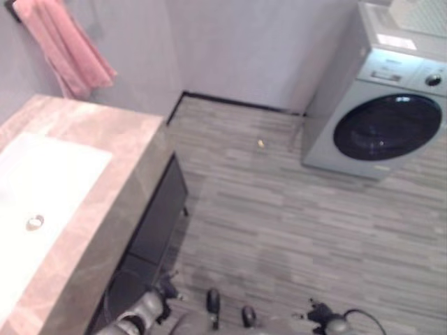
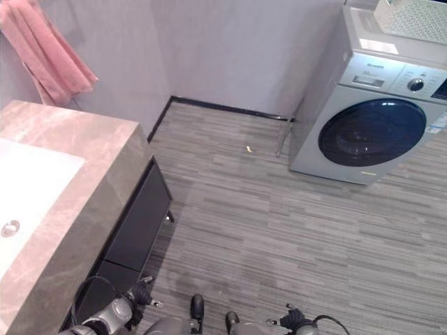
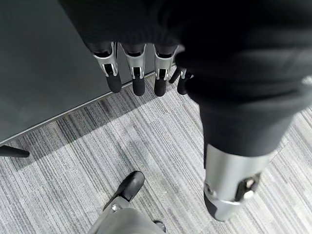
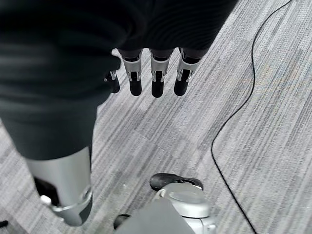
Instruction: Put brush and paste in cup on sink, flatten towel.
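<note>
Striped grey floor (image 4: 195, 122) lies beneath both slack, empty hands, left hand (image 3: 139, 73) and right hand (image 4: 153, 73).

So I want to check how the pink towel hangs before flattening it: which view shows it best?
The left eye view: the pink towel hangs bunched and creased on the wall above the sink counter, most of its length visible. The right eye view crops its upper part at the corner. The wrist views look at floor instead.

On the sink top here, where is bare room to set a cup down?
The brown marble counter is bare between the white basin and its front edge, and behind the basin toward the hanging pink towel. Nothing crowds it.
</note>
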Robot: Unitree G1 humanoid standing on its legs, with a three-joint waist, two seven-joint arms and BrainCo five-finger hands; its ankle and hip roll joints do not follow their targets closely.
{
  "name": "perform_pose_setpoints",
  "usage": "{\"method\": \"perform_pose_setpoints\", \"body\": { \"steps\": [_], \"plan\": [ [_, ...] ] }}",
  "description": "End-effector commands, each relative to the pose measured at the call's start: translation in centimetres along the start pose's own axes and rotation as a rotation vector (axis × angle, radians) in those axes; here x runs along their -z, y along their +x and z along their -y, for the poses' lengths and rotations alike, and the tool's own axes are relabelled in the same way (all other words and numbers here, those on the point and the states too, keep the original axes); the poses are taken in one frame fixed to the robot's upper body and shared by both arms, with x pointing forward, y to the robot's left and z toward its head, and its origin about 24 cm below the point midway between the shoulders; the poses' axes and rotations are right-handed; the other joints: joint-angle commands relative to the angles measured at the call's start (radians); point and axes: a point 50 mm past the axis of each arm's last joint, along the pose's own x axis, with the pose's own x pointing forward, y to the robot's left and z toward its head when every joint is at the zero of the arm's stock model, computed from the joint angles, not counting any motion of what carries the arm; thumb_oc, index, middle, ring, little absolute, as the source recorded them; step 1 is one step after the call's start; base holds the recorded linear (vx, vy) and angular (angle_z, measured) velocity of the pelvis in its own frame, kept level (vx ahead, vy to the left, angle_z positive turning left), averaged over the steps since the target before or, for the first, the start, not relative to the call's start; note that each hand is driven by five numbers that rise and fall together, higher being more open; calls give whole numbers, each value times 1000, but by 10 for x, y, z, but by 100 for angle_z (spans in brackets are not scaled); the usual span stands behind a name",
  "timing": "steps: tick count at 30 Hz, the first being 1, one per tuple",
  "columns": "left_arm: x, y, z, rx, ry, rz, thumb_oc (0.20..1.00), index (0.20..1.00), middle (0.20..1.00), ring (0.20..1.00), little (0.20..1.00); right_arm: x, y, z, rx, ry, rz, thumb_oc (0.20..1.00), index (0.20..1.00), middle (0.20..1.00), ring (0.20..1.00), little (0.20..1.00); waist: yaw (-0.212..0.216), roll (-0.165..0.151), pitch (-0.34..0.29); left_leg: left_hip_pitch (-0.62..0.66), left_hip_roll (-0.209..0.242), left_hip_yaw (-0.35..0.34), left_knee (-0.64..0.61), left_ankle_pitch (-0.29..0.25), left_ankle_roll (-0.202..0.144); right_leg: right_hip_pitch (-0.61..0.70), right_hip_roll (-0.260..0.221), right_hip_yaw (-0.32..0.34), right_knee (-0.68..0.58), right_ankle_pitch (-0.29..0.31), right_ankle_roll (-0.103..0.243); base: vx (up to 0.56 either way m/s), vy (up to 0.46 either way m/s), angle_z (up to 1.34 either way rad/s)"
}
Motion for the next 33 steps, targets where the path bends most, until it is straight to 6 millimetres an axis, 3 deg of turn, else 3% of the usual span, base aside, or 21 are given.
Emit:
{"method": "perform_pose_setpoints", "body": {
  "steps": [1,3,5,6,7,9,11,12,14,17,20,21,22,24,25,26,29,30,31,32,33],
  "plan": [
    [-16,4,-17,-33,67,56,1000,1000,1000,1000,1000,-20,1,13,30,-67,100,1000,1000,1000,1000,1000,-28,32,65,72,2,-29,66,-125,-9,-150,50,-74,245,138,153,90,182,-2],
    [-19,5,-17,-34,84,63,1000,1000,1000,1000,1000,-16,0,16,50,-79,100,1000,1000,1000,1000,1000,-57,38,80,118,-14,-38,60,-136,-13,-206,51,-144,238,94,125,266,180,24],
    [-18,5,-19,-31,26,66,1000,1000,1000,1000,1000,-5,-3,16,59,-122,104,1000,1000,1000,1000,1000,-86,31,77,173,-51,-58,72,-175,-27,-243,51,-132,58,117,102,422,38,16],
    [-18,5,-18,-30,26,65,1000,1000,1000,1000,1000,-5,-3,16,59,-123,104,1000,1000,1000,1000,1000,-88,33,78,176,-49,-61,73,-177,-28,-239,51,-135,55,117,101,465,-51,45],
    [-25,6,-23,-62,-91,83,1000,1000,1000,1000,1000,3,-5,14,63,-90,95,1000,1000,1000,1000,1000,-106,20,73,211,-75,-96,82,-195,-38,-254,50,-65,-107,181,114,383,-64,54],
    [-35,7,-22,-70,-103,119,1000,1000,1000,1000,1000,5,-6,11,56,-85,96,1000,1000,1000,1000,1000,-113,14,72,243,-77,-123,90,-211,-46,-258,29,-64,-211,234,128,413,-110,62],
    [-39,7,-20,-67,-130,127,1000,1000,1000,1000,1000,6,-7,7,48,-87,96,1000,1000,1000,1000,1000,-113,8,67,261,-77,-137,90,-210,-50,-256,24,-84,-236,246,125,307,-174,68],
    [-47,7,-13,-54,-168,154,1000,1000,1000,1000,1000,10,-8,1,29,-100,90,1000,1000,1000,1000,1000,-113,-1,33,294,-59,-186,91,-194,-75,-216,33,-69,-208,256,90,287,-208,52],
    [-47,7,-13,-53,-168,154,1000,1000,1000,1000,1000,11,-8,1,29,-100,89,1000,1000,1000,1000,1000,-114,0,34,295,-58,-187,90,-193,-75,-214,33,-71,-209,256,90,245,-184,73],
    [-42,7,-10,-59,-204,123,1000,1000,1000,1000,1000,11,-8,2,20,-138,94,1000,1000,1000,1000,1000,-111,12,-5,328,27,-225,127,-106,-146,-164,64,-137,-154,194,40,375,-328,62],
    [-39,7,-10,-60,-208,115,1000,1000,1000,1000,1000,12,-9,4,23,-142,98,1000,1000,1000,1000,1000,-114,14,-10,320,45,-230,163,-66,-166,-141,71,-145,-154,179,27,215,-217,14],
    [-33,6,-11,-63,-204,101,1000,1000,1000,1000,1000,14,-10,9,36,-153,109,1000,1000,1000,1000,1000,-117,0,-9,248,72,-210,326,39,-195,-87,70,-144,-164,158,6,160,-185,27],
    [-33,6,-11,-63,-204,101,1000,1000,1000,1000,1000,14,-10,9,36,-153,109,1000,1000,1000,1000,1000,-119,1,-9,244,72,-211,333,36,-195,-88,70,-145,-164,158,7,243,-305,35],
    [-28,6,-17,-80,-199,81,1000,1000,1000,1000,1000,13,-11,20,70,-156,123,1000,1000,1000,1000,1000,-115,-39,24,133,93,-164,571,121,-198,-27,48,-134,-171,141,-23,178,-367,13],
    [-28,6,-26,-109,-183,87,1000,1000,1000,1000,1000,9,-12,31,100,-197,149,1000,1000,1000,1000,1000,-95,-74,68,46,84,-129,692,110,-182,9,29,-115,-168,130,-35,122,-341,-1],
    [-28,6,-26,-109,-183,88,1000,1000,1000,1000,1000,9,-12,31,100,-197,149,1000,1000,1000,1000,1000,-94,-71,70,44,87,-128,700,106,-181,8,32,-115,-165,128,-35,121,-261,-13],
    [-28,6,-28,-106,-142,98,1000,1000,1000,1000,1000,27,-15,38,118,-244,91,1000,1000,1000,1000,1000,-72,-74,89,-94,102,-21,521,30,-166,65,5,-126,-169,97,-23,286,-153,-33],
    [-26,6,-28,-109,-148,98,1000,1000,1000,1000,1000,32,-16,39,122,-251,78,1000,1000,1000,1000,1000,-65,-61,92,-120,97,1,379,12,-155,90,10,-130,-177,80,-15,317,-41,10],
    [-26,5,-26,-107,-154,94,1000,1000,1000,1000,1000,34,-17,38,120,-254,77,1000,1000,1000,1000,1000,-55,-53,88,-140,94,0,273,19,-149,101,18,-129,-182,78,-13,240,-10,27],
    [-25,5,-26,-106,-154,94,1000,1000,1000,1000,1000,34,-17,38,120,-254,76,1000,1000,1000,1000,1000,-56,-56,89,-129,89,2,259,23,-148,106,13,-129,-183,74,-12,363,-6,40],
    [-20,4,-23,-107,-166,76,1000,1000,1000,1000,1000,33,-17,34,109,-277,89,1000,1000,1000,1000,1000,-30,-34,91,-187,80,-28,49,93,-147,149,45,-104,-192,62,-12,416,-13,33]
  ]
}}
